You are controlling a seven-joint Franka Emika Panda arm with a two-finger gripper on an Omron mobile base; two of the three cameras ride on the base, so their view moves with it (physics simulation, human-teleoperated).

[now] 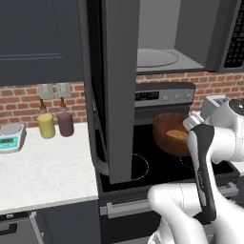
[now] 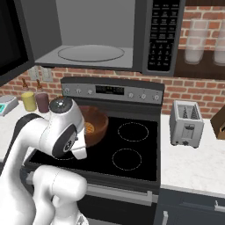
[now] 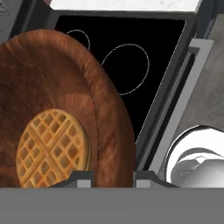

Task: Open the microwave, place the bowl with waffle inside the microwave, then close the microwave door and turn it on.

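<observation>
Gripper point(image 3: 113, 176) clamped on the rim of the bowl point(image 3: 65, 87), lifted above the stove point(image 2: 132, 145); waffle point(image 3: 52, 148) inside at 7 o'clock; microwave door point(image 1: 114, 90) open.

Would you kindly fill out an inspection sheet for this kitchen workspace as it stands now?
Surface: black glass stove top, white marble counter beside it.
Job's things: dark grey microwave with door swung open, cavity bare; reddish-brown wooden bowl holding golden grid waffle, tilted above the stove.
Clutter: yellow bottle, maroon bottle, kitchen scale, silver toaster.
Grippers: gripper shut on the bowl's rim.
Cables: nothing seen.
Surroundings: red brick wall, dark cabinets.
</observation>
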